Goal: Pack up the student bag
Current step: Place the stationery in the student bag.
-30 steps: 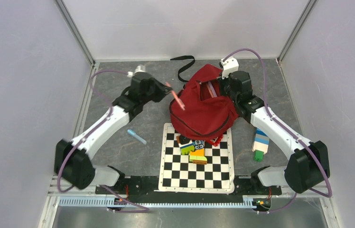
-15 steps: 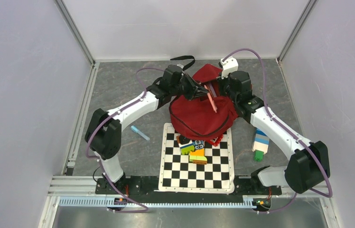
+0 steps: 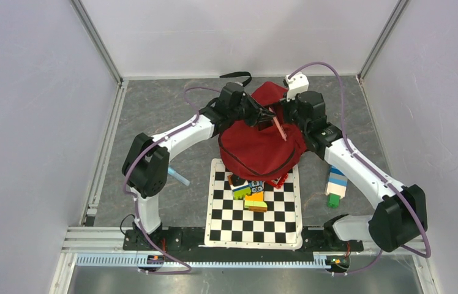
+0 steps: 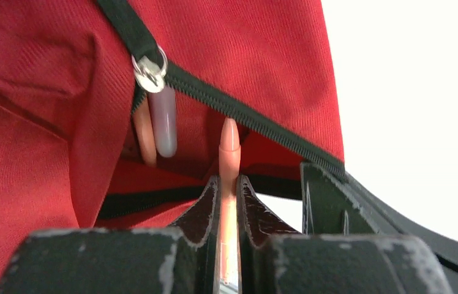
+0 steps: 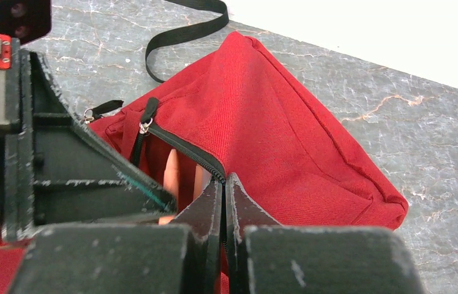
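**A:** Left gripper [image 4: 228, 184]?

**B:** Clamped on a pink pen [image 4: 229, 138], which sticks out past the fingertips at centre frame. It is held lengthwise and aimed at the zip opening, so my guess is it's meant to go in nose first.

**A:** Right gripper [image 5: 223, 180]?

**B:** Jaws together, lower centre of its own view. The zipper edge of the student bag [image 5: 275, 122] runs straight into them. It looks like it's pinching the lip to hold the mouth open and stop the fabric slumping shut.

**A:** Anything inside the mouth?

**B:** Below the zipper pull [image 4: 149, 64], upper left of the left wrist view, there are two pale pen-like shapes. I can't name them.

**A:** Where does the bag sit?

**B:** Upper middle of the overhead view, between both arms. It's on the grey table [image 3: 153, 110], with its near edge over the top of the checkered mat [image 3: 254, 223].

**A:** What's waiting?

**B:** Toy blocks [image 3: 248, 193] on the mat, a blue pen [image 3: 177, 176] to its left and a striped block [image 3: 335, 184] to its right. Packing is far from finished, I'd judge.
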Controlling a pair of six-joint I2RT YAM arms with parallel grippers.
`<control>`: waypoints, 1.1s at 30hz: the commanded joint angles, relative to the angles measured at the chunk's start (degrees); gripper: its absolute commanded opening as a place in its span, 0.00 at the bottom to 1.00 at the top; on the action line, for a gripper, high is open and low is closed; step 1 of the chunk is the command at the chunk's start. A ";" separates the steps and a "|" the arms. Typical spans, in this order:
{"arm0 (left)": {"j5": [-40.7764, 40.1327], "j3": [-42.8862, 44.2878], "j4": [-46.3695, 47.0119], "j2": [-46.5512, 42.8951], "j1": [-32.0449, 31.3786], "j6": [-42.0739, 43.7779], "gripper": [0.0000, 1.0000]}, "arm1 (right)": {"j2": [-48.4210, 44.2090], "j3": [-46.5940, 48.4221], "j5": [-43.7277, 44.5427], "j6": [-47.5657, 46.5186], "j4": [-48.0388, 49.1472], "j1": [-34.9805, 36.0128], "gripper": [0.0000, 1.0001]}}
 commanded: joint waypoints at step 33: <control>-24.05 8.17 1.83 3.25 -0.94 0.30 0.49 | -4.53 0.93 0.39 1.58 4.88 1.50 0.00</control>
